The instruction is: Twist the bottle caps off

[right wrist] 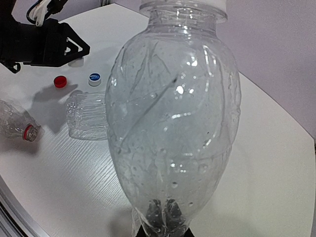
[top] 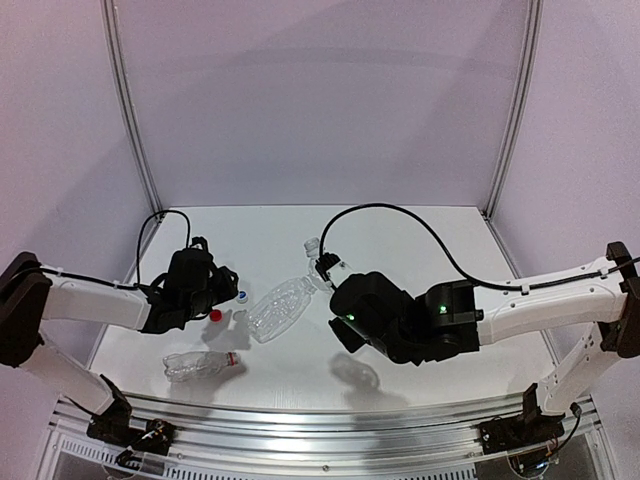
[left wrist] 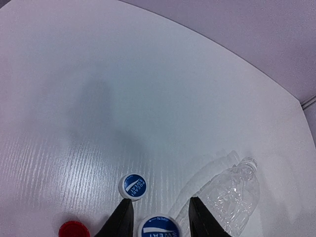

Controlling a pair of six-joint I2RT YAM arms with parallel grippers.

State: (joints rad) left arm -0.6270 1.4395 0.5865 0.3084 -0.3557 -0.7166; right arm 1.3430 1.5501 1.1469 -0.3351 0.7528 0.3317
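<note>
My right gripper (right wrist: 165, 224) is shut on the narrow middle of a clear bottle (right wrist: 173, 108), which fills the right wrist view; its white cap (right wrist: 182, 4) is on the neck. From above, that bottle (top: 317, 252) sits at the right gripper (top: 327, 268). My left gripper (left wrist: 159, 202) is open low over the table, with a blue-topped white cap (left wrist: 159, 228) between its fingers and a gap on the right side. A second blue-topped cap (left wrist: 132, 186) lies just ahead of the left fingertip. A red cap (left wrist: 74, 230) lies further left.
A capless clear bottle (top: 280, 308) lies on its side between the arms, right of the left gripper (top: 226, 284). Another lying bottle (top: 200, 363) with a red neck ring rests near the front rail (top: 300, 415). Frame posts stand at the table's back corners.
</note>
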